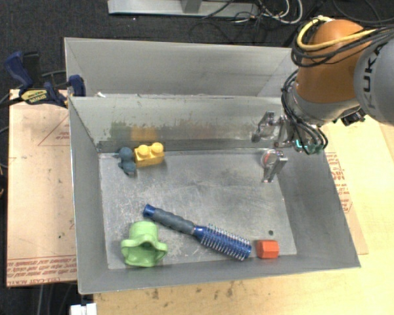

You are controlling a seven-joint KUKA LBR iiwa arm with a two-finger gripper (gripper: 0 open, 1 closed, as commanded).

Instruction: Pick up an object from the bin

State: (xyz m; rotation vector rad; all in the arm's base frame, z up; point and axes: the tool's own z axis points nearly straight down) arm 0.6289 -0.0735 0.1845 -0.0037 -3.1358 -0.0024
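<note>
My gripper [271, 164] hangs over the back right part of the bin floor, near the right wall, with bare metal beneath it. Nothing shows in its grasp. The nearest loose things lie toward the front: a small red-orange cube [268, 249] in the front right corner, and beside it a blue hairbrush [197, 231] lying slantwise, bristle head toward the cube and handle pointing left and back.
A light green plastic piece [143, 244] lies in the front left corner. At the back left, against the wall, a yellow toy brick [149, 153] sits next to a small grey-blue figure [126, 161]. The arm with its orange cover reaches in from the right.
</note>
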